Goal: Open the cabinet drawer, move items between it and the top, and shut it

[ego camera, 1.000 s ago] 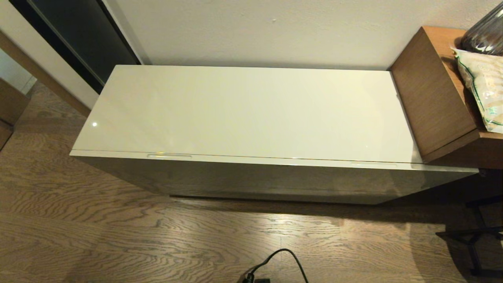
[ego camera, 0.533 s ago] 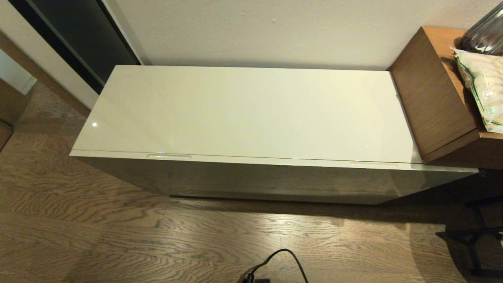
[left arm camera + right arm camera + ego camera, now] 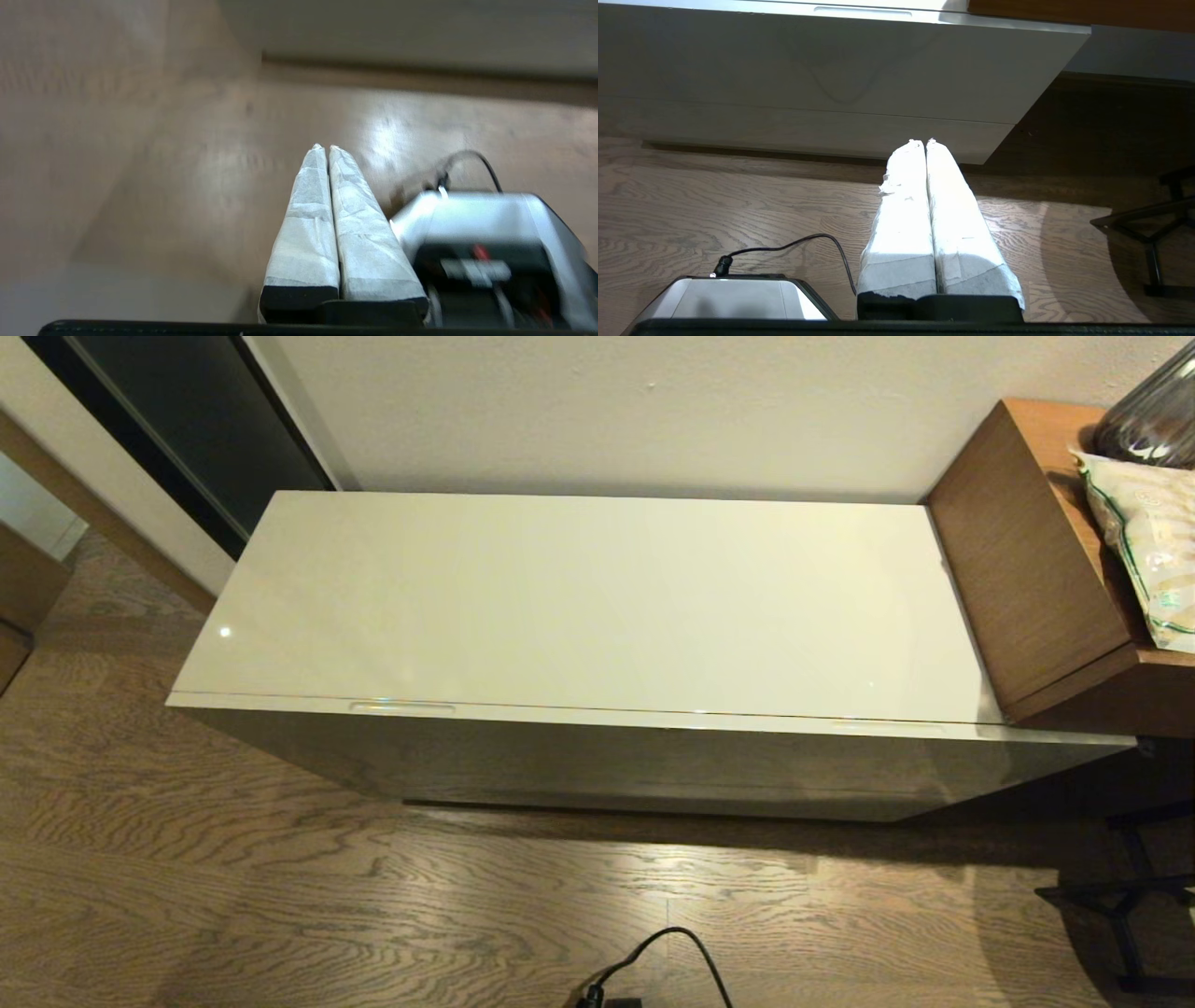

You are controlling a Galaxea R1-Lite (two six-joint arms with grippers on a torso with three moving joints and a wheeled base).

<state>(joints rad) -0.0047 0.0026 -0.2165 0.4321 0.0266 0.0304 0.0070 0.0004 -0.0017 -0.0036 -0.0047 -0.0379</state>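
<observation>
The very wide, glossy beige-grey cabinet drawer (image 3: 653, 761) sits fully pushed in beneath the large glossy cream-white top (image 3: 579, 607), its two slim pull handles at the upper front edge, one toward 9 o'clock (image 3: 401, 707) and one toward 3 o'clock (image 3: 887, 724). No tissue pack shows on that surface in any view, so it is likely inside the drawer. The left tool (image 3: 325, 149) hangs low over the wooden floor (image 3: 280, 896) with its white-wrapped fingers pressed together, empty; the right tool (image 3: 922, 141) is likewise closed on nothing, pointing at the drawer's front panel at 12 o'clock. The left one is moving, while the right one seems parked before the opening step. The floor in front gives free room for pulling the drawer out, while the taller brown wooden unit (image 3: 1022, 551) crowds the top's 3 o'clock edge.
</observation>
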